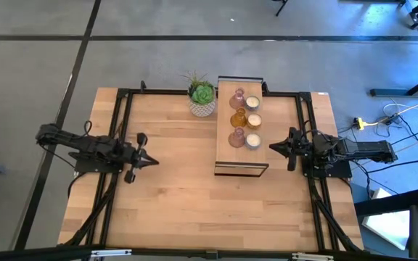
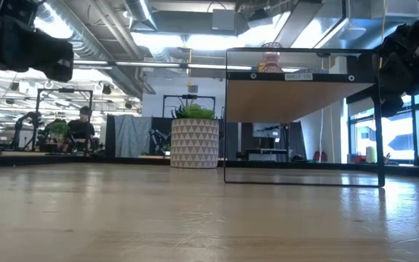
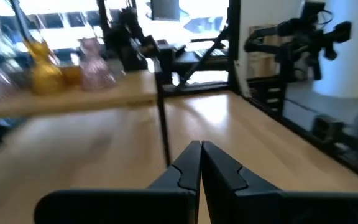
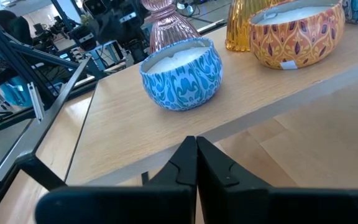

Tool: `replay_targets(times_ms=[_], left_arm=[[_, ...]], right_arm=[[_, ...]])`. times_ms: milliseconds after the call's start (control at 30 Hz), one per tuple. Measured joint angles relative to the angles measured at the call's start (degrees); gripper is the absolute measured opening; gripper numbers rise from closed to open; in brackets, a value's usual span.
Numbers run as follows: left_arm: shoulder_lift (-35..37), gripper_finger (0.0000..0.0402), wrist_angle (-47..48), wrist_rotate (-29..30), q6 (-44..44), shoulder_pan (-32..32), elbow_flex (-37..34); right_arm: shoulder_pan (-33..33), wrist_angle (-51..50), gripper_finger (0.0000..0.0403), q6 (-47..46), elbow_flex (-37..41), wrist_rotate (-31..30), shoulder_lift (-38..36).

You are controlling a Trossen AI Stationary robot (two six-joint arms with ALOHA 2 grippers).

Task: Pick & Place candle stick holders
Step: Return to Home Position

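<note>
Your six holders (image 1: 244, 119) sit in two rows on the stand (image 1: 227, 156), while your left hand (image 1: 153, 162) and right hand (image 1: 271, 147), both pressed together, hang over the bench (image 1: 194, 210) on either side of it.

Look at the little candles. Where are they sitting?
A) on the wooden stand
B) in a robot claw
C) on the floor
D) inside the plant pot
A: the blue patterned candle and the orange patterned candle both rest on top of the wooden stand.
</note>
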State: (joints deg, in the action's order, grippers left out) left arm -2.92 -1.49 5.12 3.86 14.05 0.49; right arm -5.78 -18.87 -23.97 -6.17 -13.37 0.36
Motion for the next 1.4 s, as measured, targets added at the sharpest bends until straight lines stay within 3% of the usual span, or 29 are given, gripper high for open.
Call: replay_targets(times_ms=[267,1400], left_arm=[[-2.62,0.0008,0.37,-1.85,-7.58,-0.29,0.00],[-2.63,0.0008,0.04,-1.72,-7.63,-0.29,0.00]], right_arm=[[0.00,0.00,0.0000,0.00,0.00,0.00,0.00],[0.02,0.00,0.0000,0.00,0.00,0.00,0.00]])
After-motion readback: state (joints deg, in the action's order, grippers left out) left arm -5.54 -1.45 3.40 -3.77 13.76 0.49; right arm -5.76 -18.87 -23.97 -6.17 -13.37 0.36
